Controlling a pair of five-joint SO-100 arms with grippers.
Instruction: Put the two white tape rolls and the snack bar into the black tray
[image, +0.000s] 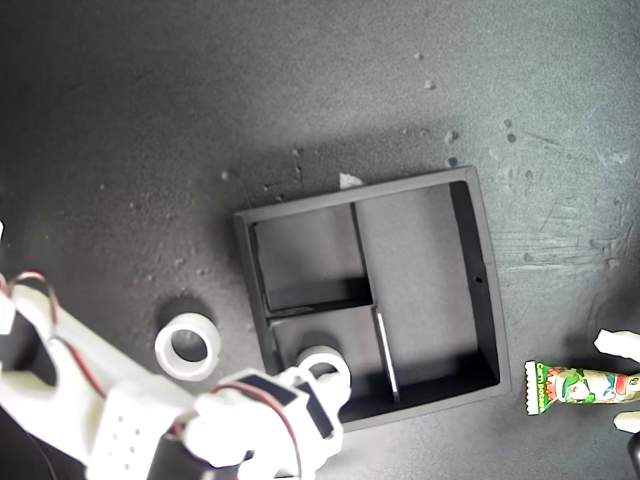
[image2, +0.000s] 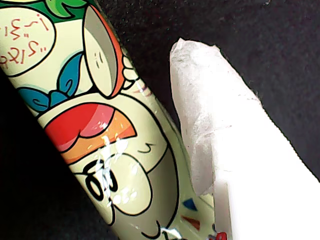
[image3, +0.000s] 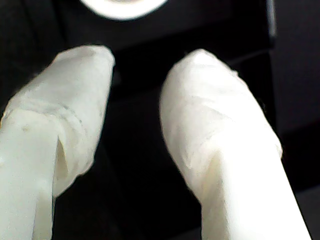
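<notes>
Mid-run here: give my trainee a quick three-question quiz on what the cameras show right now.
1. True or false: the black tray already holds a tape roll.
2. Where does the other tape roll lie? A) long compartment B) on the table, at the exterior view's left of the tray C) on the snack bar
3. Which gripper has the snack bar at its fingers?

Key: 1 true; 2 B; 3 my first gripper.

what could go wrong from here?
1. My second gripper is open right beside the roll in the tray's small compartment; pulling back could snag it or nudge the tray.
2. The other roll sits on the table close to the second arm, which could knock it.
3. The snack bar lies against one finger of my first gripper; only that finger shows, so a grip is unconfirmed and could slip.
</notes>
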